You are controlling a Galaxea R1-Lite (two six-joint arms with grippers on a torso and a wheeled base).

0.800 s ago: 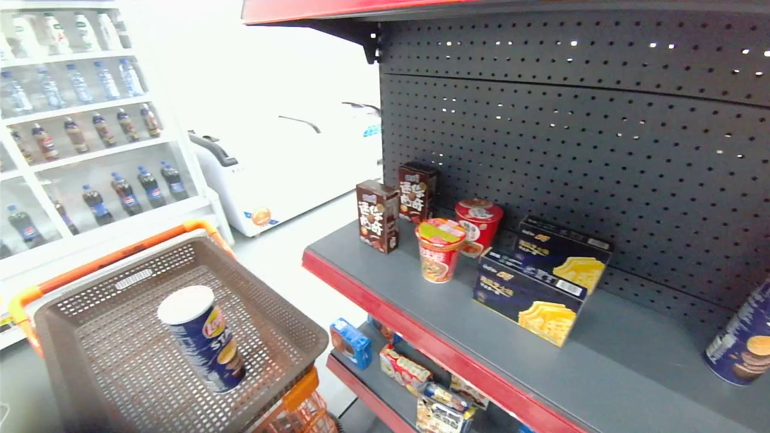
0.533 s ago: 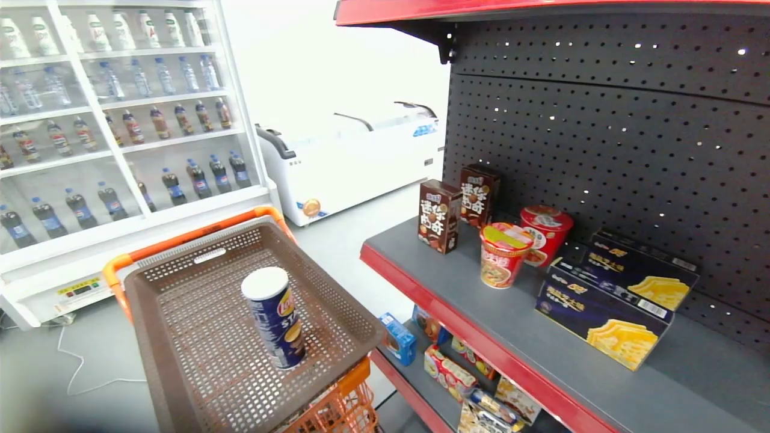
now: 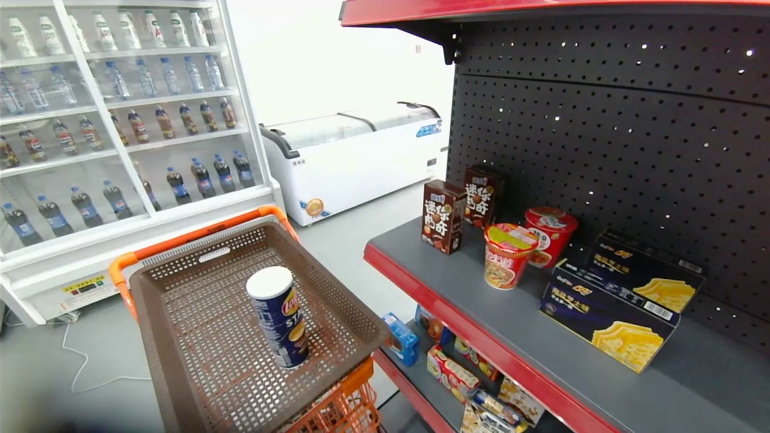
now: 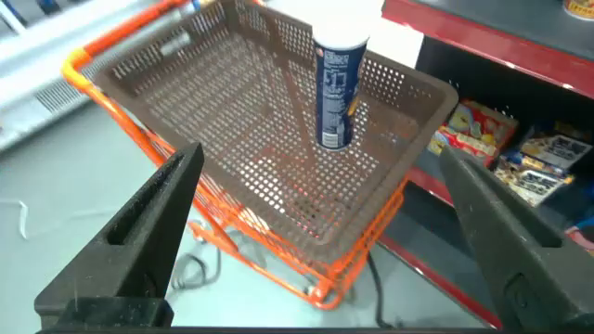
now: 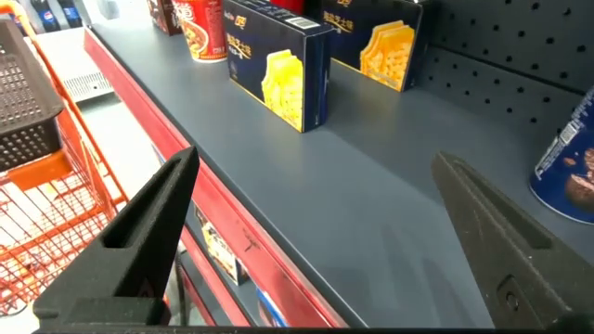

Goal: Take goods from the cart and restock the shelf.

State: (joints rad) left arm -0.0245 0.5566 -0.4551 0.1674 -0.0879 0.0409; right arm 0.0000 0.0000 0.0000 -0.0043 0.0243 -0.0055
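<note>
On the cart's brown mesh basket (image 3: 198, 355) stands one blue chip can (image 3: 278, 317), upright with its white lid on top, near the basket's middle and touching none of its walls. One orange handle (image 3: 192, 233) runs round the basket's far rim. The left gripper (image 4: 317, 153) hangs short of the basket, its two dark fingers (image 4: 148, 232) spread wide with nothing between them, the can beyond their tips.

To the right, the grey shelf (image 3: 481, 325) with its red front edge carries six goods in pairs: two brown boxes (image 3: 443, 216) upright at the end, two noodle cups (image 3: 509, 255) just beside them, and two dark blue boxes (image 3: 607, 316) one behind the other. The right wrist view adds a seventh, a second blue can (image 5: 568, 172) standing farther along, well apart from the boxes. The right gripper (image 5: 314, 158) hovers over the shelf's bare front part, fingers wide apart and holding nothing.
</note>
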